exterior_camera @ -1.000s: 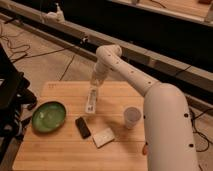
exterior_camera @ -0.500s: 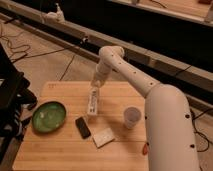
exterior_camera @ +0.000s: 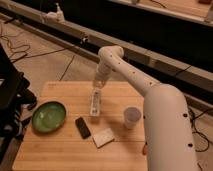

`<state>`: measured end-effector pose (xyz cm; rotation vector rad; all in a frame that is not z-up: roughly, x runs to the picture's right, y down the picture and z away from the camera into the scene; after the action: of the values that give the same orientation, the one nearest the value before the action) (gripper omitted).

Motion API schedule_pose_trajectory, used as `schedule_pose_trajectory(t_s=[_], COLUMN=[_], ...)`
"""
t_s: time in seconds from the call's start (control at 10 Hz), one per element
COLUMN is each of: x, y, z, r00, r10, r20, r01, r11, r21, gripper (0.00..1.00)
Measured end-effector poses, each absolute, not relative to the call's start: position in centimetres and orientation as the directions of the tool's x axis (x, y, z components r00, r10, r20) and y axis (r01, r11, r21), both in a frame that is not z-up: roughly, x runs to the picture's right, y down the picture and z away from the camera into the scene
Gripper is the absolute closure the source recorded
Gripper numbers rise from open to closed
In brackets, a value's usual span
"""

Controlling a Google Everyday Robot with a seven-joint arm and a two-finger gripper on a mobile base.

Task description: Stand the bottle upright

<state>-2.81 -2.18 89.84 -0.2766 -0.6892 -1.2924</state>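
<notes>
Bench [exterior_camera: 60, 150]: white block [exterior_camera: 103, 137], black bar [exterior_camera: 83, 127], green bowl [exterior_camera: 48, 117], cup [exterior_camera: 131, 117] | bottle [exterior_camera: 95, 102] held over mid-bench | pincer [exterior_camera: 96, 86] at its far end, opening indiscernible | step: moving bottle; next: tip upright.

A single camera looks steeply down from above the robot's white arm [exterior_camera: 150, 95]. The gripper [exterior_camera: 97, 89] hangs mid-frame over the wooden table [exterior_camera: 60, 150].
</notes>
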Motion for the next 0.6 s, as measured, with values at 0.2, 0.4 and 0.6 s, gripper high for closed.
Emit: schedule_pose_trajectory(t_s=[0.2,0.4,0.6], x=[-2.1,-1.8,-1.5], y=[-3.5,-5.2,-7.2], z=[90.1,90.1,89.8], r00=[0.128,0.142,0.148], r10=[-0.8,-0.818,-0.842], r20=[0.587,0.558,0.519], r01=[0.949,0.95,0.956], r11=[0.271,0.271,0.255], r21=[0.163,0.155,0.142], gripper=[1.0,1.0,1.0])
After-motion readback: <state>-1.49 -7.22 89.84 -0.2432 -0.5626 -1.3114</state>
